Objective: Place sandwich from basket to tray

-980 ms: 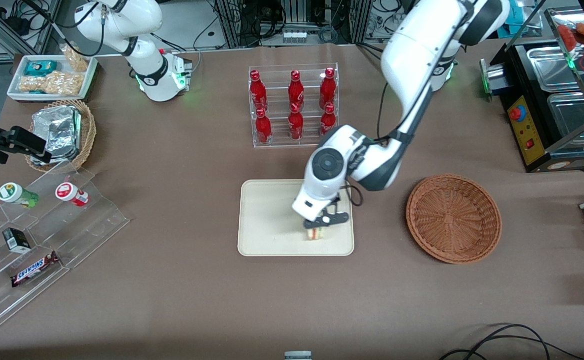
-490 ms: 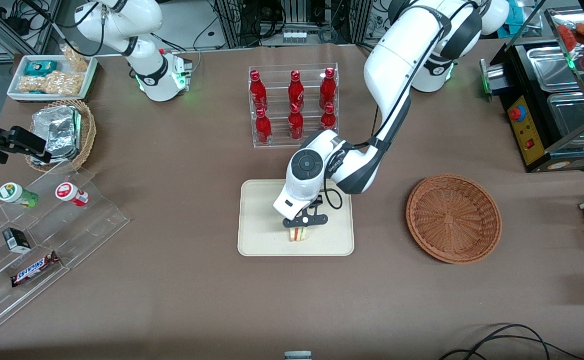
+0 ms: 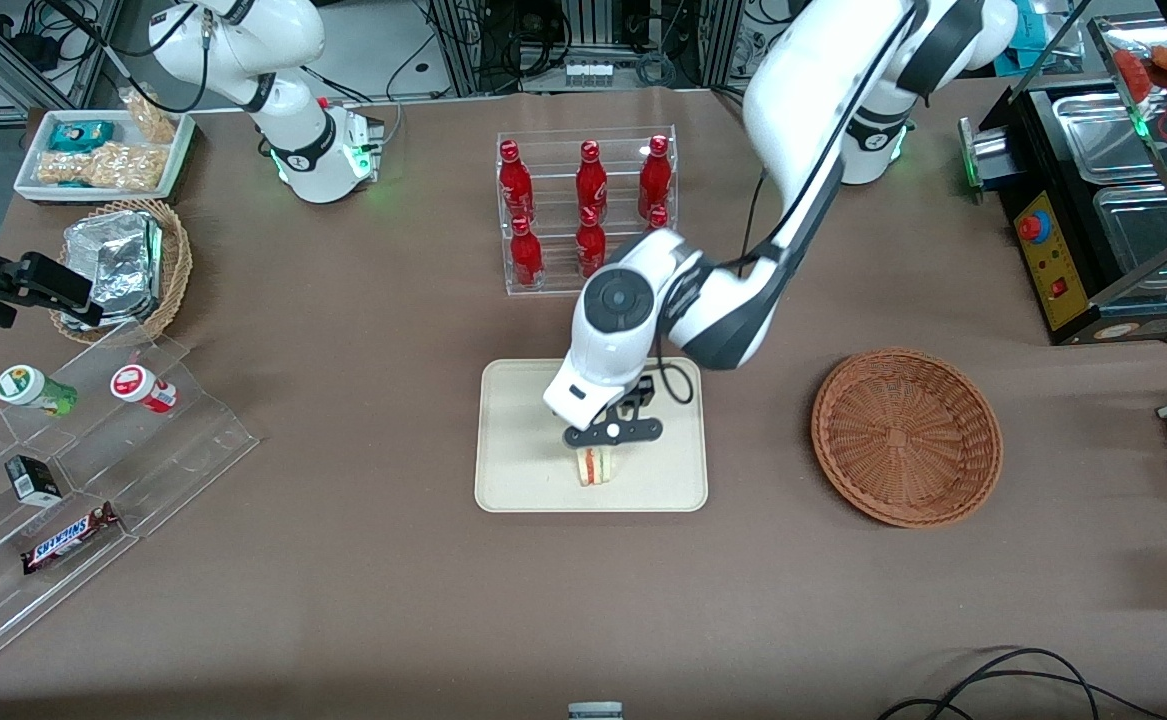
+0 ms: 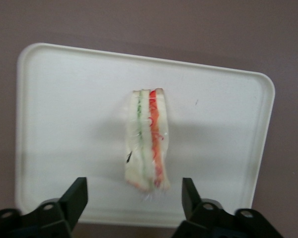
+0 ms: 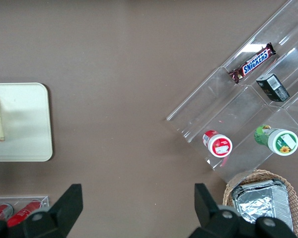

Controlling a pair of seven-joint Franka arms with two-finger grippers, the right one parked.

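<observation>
Sandwich (image 4: pixel 147 145) is standing on edge on the tray (image 3: pixel 521 470), near its middle in the front view, well apart from the basket (image 3: pixel 906 436) at 3 o'clock. The gripper (image 3: pixel 611 434) is hovering just above it, jaws spread wide on either side and gripping nothing. The release looks done, so the arm is best lifting straight up, keeping the fingers (image 4: pixel 75 197) clear of the wrap so the wedge is not tipped over.
</observation>
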